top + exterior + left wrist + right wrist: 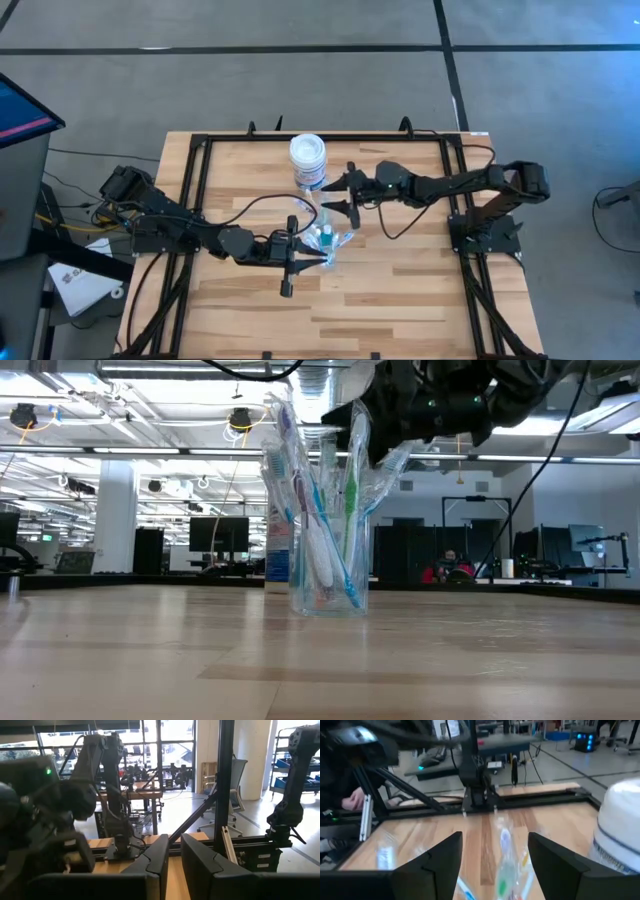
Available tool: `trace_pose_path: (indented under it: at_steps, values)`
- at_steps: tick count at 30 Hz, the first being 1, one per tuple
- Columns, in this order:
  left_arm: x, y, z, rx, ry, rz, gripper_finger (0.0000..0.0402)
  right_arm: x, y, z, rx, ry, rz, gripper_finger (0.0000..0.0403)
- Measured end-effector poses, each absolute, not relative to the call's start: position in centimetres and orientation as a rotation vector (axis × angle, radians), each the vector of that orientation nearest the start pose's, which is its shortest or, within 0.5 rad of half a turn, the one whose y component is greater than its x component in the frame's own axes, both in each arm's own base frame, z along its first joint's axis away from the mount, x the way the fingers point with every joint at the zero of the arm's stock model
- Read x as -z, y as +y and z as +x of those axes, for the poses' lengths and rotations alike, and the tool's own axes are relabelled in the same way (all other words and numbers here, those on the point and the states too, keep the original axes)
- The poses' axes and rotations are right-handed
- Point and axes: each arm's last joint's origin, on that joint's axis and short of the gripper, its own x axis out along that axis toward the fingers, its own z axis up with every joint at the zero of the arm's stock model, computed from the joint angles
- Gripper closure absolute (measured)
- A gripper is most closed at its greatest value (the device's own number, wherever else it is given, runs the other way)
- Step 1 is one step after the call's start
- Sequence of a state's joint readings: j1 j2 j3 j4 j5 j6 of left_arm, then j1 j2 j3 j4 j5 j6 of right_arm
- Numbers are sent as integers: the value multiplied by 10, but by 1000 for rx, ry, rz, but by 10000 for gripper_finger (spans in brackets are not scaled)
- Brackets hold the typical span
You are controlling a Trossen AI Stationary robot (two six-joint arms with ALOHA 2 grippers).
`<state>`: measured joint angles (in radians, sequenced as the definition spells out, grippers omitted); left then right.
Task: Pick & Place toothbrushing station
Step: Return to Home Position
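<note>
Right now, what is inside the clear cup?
Several toothbrushes stand inside the clear cup, with blue, green and white handles, leaning against each other. Their lower ends overlap, so I cannot count them or tell whether something small lies at the bottom.

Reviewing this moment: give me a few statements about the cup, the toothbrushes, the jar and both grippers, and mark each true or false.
1. The toothbrushes stand bunched inside the clear cup. True.
2. The right gripper is shut on a toothbrush. False: its fingers are spread apart and hold nothing; it hangs close to the toothbrushes' upper ends.
3. The white jar lies on its side. False: it stands upright, with its round lid facing up in the high view.
4. The left gripper is close beside the clear cup. True.
</note>
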<state>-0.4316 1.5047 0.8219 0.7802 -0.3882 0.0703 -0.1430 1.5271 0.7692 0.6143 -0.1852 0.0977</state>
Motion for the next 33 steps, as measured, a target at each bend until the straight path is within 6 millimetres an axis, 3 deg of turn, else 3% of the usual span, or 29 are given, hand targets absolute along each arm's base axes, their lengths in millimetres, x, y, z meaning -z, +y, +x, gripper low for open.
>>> trace_pose_path:
  at_steps: [13, 21, 27, 33]
  values:
    - [-268, -125, 300, 21, -87, 35, 357, -265, -42, 292, -18, 121, 118, 186]
    - [-267, -124, 299, -6, -69, 42, 357, -273, -33, 274, -37, 216, 115, 186]
    - [-277, -116, 286, -79, -11, 57, 357, -280, -21, 256, -64, 275, 112, 186]
    - [-269, -103, 257, -87, -10, 6, 357, -284, -12, 240, -94, 250, 105, 186]
